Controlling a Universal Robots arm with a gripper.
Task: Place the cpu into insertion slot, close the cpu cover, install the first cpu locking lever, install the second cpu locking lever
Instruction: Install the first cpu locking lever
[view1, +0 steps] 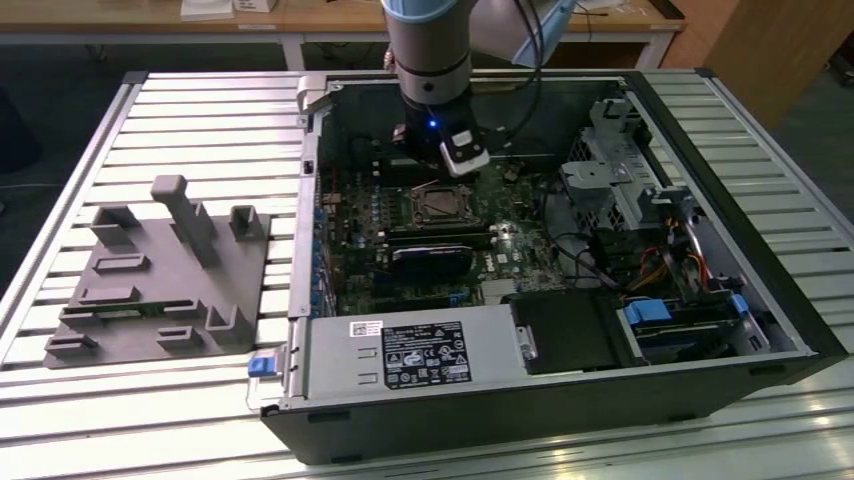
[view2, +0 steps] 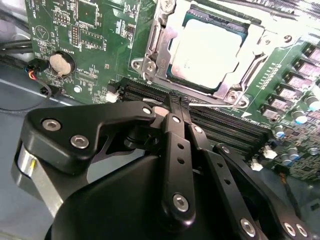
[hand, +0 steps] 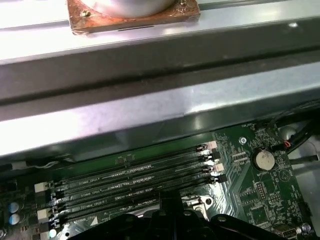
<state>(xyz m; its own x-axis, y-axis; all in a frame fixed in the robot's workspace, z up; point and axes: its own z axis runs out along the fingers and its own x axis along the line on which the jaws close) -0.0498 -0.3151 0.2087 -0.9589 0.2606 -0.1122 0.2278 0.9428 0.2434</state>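
We note the gripper (view2: 176, 102) clenched, standing in the exterior view at twelve o'clock of the cpu (view1: 438, 204), which sits under the closed cpu cover (view2: 156, 55).

arm (view1: 430, 60): silver-grey tube, light-blue joint cap (view1: 424, 8) up top, black wrist band with tiny blue light (view1: 431, 125). whitish camera block (view1: 465, 152) bolted on side, black cable (view1: 534, 40) trailing off. gripper (view2: 177, 100) all matte black linkage bars, shiny round screws (view2: 181, 202) everywhere, silver barrel (view2: 25, 162) with yellow mark behind.

No print legible. Black label (view1: 427, 355), white sticker (view1: 366, 328) on grey box (view1: 334, 372): text too small.
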